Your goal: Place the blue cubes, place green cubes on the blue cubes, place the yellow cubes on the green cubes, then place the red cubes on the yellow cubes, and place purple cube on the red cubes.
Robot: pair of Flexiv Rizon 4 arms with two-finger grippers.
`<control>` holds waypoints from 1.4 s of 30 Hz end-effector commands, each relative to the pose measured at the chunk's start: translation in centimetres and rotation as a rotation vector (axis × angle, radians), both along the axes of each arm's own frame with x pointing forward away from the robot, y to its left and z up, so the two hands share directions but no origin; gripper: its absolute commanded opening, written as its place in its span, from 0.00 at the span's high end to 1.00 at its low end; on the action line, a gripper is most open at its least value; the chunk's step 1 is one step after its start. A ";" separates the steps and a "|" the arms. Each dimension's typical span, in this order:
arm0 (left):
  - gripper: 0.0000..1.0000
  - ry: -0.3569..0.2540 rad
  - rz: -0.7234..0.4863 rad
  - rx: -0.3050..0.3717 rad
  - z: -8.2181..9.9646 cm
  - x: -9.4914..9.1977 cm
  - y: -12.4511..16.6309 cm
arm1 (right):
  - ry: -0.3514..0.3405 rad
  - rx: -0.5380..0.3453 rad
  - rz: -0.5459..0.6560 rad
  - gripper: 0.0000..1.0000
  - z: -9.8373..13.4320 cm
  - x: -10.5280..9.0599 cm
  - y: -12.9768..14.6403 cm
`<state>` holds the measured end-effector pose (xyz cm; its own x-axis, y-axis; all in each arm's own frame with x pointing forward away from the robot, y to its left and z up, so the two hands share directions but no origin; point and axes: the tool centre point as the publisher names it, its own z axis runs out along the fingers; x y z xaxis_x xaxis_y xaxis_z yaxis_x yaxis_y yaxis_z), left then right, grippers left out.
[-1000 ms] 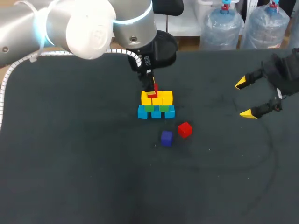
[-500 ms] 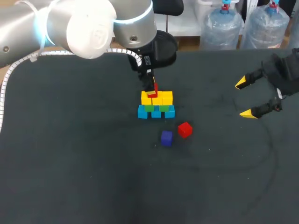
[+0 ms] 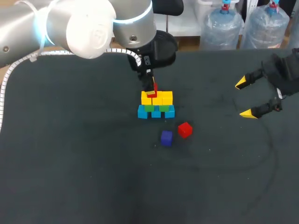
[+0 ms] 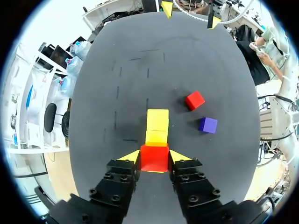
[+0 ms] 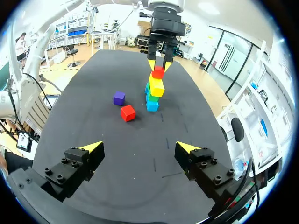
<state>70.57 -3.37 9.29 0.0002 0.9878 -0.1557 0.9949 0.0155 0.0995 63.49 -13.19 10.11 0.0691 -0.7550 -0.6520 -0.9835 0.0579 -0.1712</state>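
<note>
The stack stands mid-table: a bottom row of blue cubes, green cubes on them, and yellow cubes on top. My left gripper is shut on a red cube at the top of the yellow row, toward its left end. Whether that cube rests on the yellow or hangs just above it does not show. A second red cube and a purple cube lie loose on the table in front of the stack. My right gripper hangs open and empty far to the right.
The dark table is bare to the left and in front. In the right wrist view, the stack, the loose red cube and the purple cube lie well ahead of the open right gripper.
</note>
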 end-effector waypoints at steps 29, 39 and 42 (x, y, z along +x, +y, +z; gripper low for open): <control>0.45 0.001 0.001 0.001 0.0 0.3 -0.2 | 0.000 0.002 0.002 0.00 -0.1 0.1 0.0; 0.00 -0.019 0.009 -0.020 1.0 0.2 -0.1 | 0.000 0.002 0.002 0.00 -0.1 0.1 0.0; 0.00 -0.041 0.024 -0.041 2.0 -0.1 0.2 | 0.000 0.002 0.002 0.00 -0.1 0.1 0.0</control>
<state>71.32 -3.89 10.61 -0.0174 0.9830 -0.1829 0.9916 0.0404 0.1226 63.49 -13.19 10.11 0.0691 -0.7550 -0.6520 -0.9835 0.0579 -0.1712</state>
